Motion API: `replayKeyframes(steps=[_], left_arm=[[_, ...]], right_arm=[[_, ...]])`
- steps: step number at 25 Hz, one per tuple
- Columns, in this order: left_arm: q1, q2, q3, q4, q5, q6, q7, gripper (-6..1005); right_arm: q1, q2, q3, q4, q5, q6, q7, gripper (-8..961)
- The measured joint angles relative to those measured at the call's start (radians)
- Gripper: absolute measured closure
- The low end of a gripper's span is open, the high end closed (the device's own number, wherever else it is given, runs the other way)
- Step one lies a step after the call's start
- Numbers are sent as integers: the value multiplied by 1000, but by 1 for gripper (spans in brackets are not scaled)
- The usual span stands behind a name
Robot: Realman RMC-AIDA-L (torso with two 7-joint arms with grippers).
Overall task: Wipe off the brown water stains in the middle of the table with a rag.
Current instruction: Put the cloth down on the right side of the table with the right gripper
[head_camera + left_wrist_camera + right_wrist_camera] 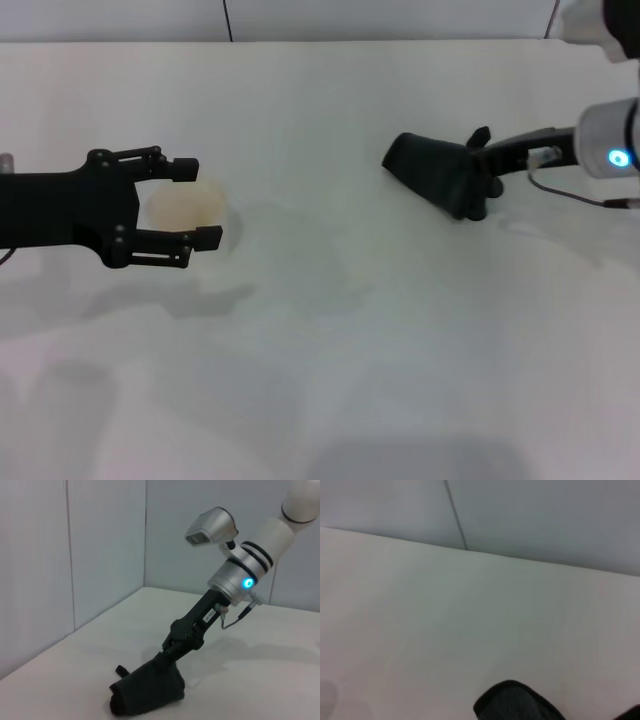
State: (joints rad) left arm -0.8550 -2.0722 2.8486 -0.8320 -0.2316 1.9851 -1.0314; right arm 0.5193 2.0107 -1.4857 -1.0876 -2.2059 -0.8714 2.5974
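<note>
Holding the rag (437,172) at the right of the head view, the right gripper (478,170) has its jaws closed into the black cloth, whose bulk spreads toward frame centre and rests on the white desk (330,380). The left wrist view shows the same thing from the side: the rag (147,689) lies bunched on the desk with the right gripper (172,652) pressing down into its upper fold at a slant.

No clear brown stain is visible on the desk in any view; a faint, slightly duller patch shows near the middle of the head view, so the stain may be mostly gone or simply too pale to see clearly. A flat, faint tan patch shows on the desk at centre left, between the wide-open jaws of the left gripper (195,203), which grips nothing.

To wipe well, the right arm would probably do best to keep the cloth flat and pressed down, dragging it leftward across the centre in overlapping passes. A firm hold matters, since the folded rag could slip out under friction.

No brand, label or readable writing appears; a small tag on the right arm's wrist is too small to read.
</note>
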Motion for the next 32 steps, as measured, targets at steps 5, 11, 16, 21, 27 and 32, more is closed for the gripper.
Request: replayKeyframes(steps=[5, 11, 16, 21, 27, 32], left_arm=[[7, 0, 0, -4, 0, 0, 0, 115], [9, 0, 0, -4, -11, 0, 1, 115], [16, 0, 0, -5, -15, 2, 1, 115], [26, 0, 0, -6, -39, 4, 1, 115], [32, 0, 0, -6, -47, 5, -2, 115], [35, -2, 0, -6, -49, 6, -4, 115]], right_arm=[[-98, -2, 17, -102, -1, -36, -1, 787], [-192, -4, 46, -192, -2, -90, -2, 784], [-244, -5, 69, -237, -3, -145, -6, 782], [-290, -6, 78, -282, -3, -204, -20, 779], [-321, -6, 92, -316, -25, -242, -25, 776], [-317, -7, 123, -320, -26, -274, -47, 773]])
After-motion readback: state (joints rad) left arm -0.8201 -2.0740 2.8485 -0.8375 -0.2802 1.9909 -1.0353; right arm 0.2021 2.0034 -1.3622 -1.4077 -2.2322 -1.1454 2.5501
